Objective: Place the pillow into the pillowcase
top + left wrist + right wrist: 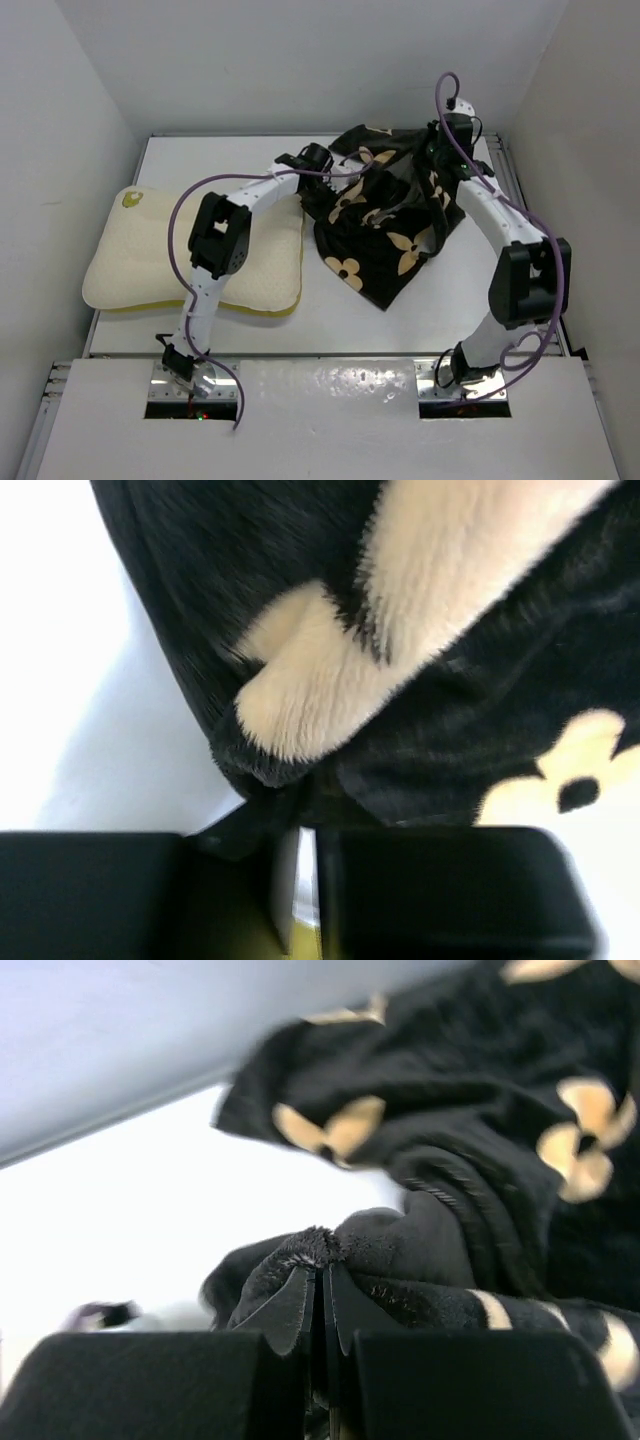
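Observation:
The cream-white pillow [140,262] with a yellow-green logo lies flat at the table's left. The black pillowcase [385,215] with tan flower motifs hangs bunched between both grippers at the back middle, its lower part draped on the table. My left gripper [325,165] is shut on the pillowcase's left edge; the pinched fabric [300,780] fills the left wrist view. My right gripper [445,140] is shut on the pillowcase's right edge, and black plush [320,1245] is pinched between its fingertips. The pillow and the pillowcase lie apart, with my left arm above the pillow's right end.
White walls close in the table [470,290] at the left, back and right. My left arm's purple cable [180,215] loops over the pillow. A metal rail [510,175] runs along the table's right edge.

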### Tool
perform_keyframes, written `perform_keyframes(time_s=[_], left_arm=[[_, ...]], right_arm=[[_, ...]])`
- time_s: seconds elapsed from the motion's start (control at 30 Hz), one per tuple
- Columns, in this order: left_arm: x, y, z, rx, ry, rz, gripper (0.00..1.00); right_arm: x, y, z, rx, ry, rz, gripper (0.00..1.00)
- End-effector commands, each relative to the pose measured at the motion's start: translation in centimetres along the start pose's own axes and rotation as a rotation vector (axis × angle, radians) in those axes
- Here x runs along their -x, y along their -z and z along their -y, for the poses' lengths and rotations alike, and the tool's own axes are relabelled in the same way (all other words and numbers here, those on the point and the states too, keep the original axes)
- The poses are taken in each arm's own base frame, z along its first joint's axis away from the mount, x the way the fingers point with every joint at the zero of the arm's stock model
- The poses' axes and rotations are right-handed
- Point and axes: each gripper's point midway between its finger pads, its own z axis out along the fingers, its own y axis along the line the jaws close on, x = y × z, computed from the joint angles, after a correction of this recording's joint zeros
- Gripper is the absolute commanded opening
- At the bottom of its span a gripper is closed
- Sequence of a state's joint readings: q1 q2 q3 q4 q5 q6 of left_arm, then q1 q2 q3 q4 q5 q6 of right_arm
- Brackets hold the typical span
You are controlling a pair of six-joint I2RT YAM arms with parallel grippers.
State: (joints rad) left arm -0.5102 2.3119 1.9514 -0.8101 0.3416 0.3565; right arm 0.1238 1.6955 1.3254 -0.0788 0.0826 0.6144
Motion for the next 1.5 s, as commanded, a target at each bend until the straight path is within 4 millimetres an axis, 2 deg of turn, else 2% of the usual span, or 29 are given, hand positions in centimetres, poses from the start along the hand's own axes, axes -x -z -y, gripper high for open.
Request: perform_keyframes(time_s=[0.0, 0.03, 0.07, 0.1, 0.13, 0.23, 0.27, 0.3, 0.33, 0.37, 0.4, 0.43, 0.47, 0.57, 0.6, 0.73, 0.8, 0.83, 0.93, 1.0, 1.07, 1.1, 1.13, 1.23, 1.27, 1.33, 1.37, 1.43, 1.47], left_arm=[[2.4, 3.3, -1.3, 0.107, -0.102, 0.027, 0.11], [3.0, 3.9, -1.6, 0.128, -0.113, 0.040, 0.18], [4.4, 5.0, -2.0, 0.157, -0.123, 0.071, 0.34], [5.1, 5.8, -2.2, 0.171, -0.129, 0.090, 0.41], [6.6, 7.0, -2.5, 0.202, -0.145, 0.126, 0.57], [8.8, 10.3, -3.2, 0.275, -0.178, 0.180, 0.76], [9.8, 12.2, -4.2, 0.335, -0.187, 0.207, 0.90], [10.3, 14.2, -4.7, 0.376, -0.212, 0.226, 0.99], [10.5, 15.4, -5.3, 0.407, -0.222, 0.238, 1.00], [10.0, 17.1, -7.1, 0.461, -0.217, 0.238, 1.00], [9.6, 18.6, -7.8, 0.494, -0.267, 0.225, 1.00], [8.7, 19.0, -8.4, 0.502, -0.290, 0.201, 1.00], [6.6, 19.4, -9.6, 0.490, -0.365, 0.127, 1.00], [0.9, 17.0, -9.6, 0.349, -0.442, -0.017, 1.00], [-1.2, 15.1, -9.4, 0.303, -0.444, -0.075, 1.00], [-4.0, 9.4, -7.8, 0.195, -0.424, -0.195, 1.00], [-5.8, 6.6, -8.8, 0.199, -0.374, -0.245, 1.00], [-7.4, 5.7, -9.7, 0.208, -0.337, -0.274, 1.00], [-9.8, 2.9, -10.7, 0.183, -0.217, -0.278, 1.00], [-11.1, 1.4, -10.1, 0.154, -0.166, -0.273, 0.91], [-11.6, 0.6, -8.7, 0.109, -0.146, -0.256, 0.40], [-11.7, 0.6, -8.3, 0.093, -0.141, -0.250, 0.00], [-11.4, 0.7, -7.8, 0.081, -0.133, -0.237, 0.00], [-8.9, 3.0, -6.8, 0.085, -0.140, -0.151, 0.00], [-6.8, 5.4, -6.7, 0.113, -0.164, -0.089, 0.00], [-4.3, 7.9, -5.6, 0.114, -0.226, -0.016, 0.00], [-1.5, 10.8, -4.7, 0.137, -0.281, 0.062, 0.00], [0.7, 14.0, -3.1, 0.143, -0.344, 0.116, 0.00], [1.4, 14.8, -2.4, 0.134, -0.362, 0.132, 0.00]], right_arm=[[2.2, 1.8, -3.0, 0.080, 0.067, 0.089, 0.00], [2.6, 2.6, -3.4, 0.092, 0.080, 0.106, 0.00], [2.5, 3.0, -3.3, 0.092, 0.085, 0.108, 0.00], [2.2, 3.3, -3.0, 0.084, 0.087, 0.108, 0.00], [2.3, 3.4, -2.7, 0.072, 0.085, 0.112, 0.00], [1.8, 2.9, -2.2, 0.056, 0.073, 0.089, 0.00], [1.7, 2.7, -2.3, 0.054, 0.068, 0.082, 0.00], [1.5, 2.5, -2.4, 0.056, 0.066, 0.071, 0.00], [1.1, 2.3, -2.5, 0.057, 0.066, 0.058, 0.00], [0.4, 1.7, -2.3, 0.050, 0.067, 0.040, 0.00], [-0.1, 1.5, -2.5, 0.049, 0.068, 0.022, 0.00], [-0.5, 1.4, -2.4, 0.044, 0.064, 0.009, 0.00], [-1.4, 1.1, -2.2, 0.033, 0.061, -0.018, 0.00], [-2.1, 1.0, -2.0, 0.026, 0.053, -0.029, 0.00], [-2.5, 1.0, -1.8, 0.024, 0.053, -0.032, 0.00], [-3.2, 0.9, -1.8, 0.014, 0.059, -0.044, 0.00], [-3.3, 0.7, -2.0, 0.015, 0.062, -0.053, 0.00], [-3.3, 0.7, -2.0, 0.015, 0.063, -0.055, 0.00], [-4.1, 0.5, -2.3, 0.014, 0.084, -0.081, 0.00], [-4.6, 0.4, -2.1, 0.007, 0.086, -0.091, 0.00], [-4.8, 0.4, -2.0, 0.003, 0.081, -0.094, 0.00], [-4.8, 0.4, -2.0, 0.003, 0.073, -0.094, 0.00], [-5.0, 0.4, -2.0, 0.003, 0.073, -0.097, 0.00], [-4.7, 0.3, -2.3, 0.008, 0.059, -0.089, 0.00], [-4.3, 0.2, -2.6, 0.014, 0.053, -0.081, 0.00], [-4.0, -0.3, -2.9, 0.019, 0.046, -0.077, 0.00], [-3.8, -0.4, -3.3, 0.027, 0.036, -0.075, 0.00], [-3.1, -0.7, -3.9, 0.038, 0.024, -0.064, 0.00], [-3.2, -1.0, -4.0, 0.037, 0.010, -0.068, 0.00]])
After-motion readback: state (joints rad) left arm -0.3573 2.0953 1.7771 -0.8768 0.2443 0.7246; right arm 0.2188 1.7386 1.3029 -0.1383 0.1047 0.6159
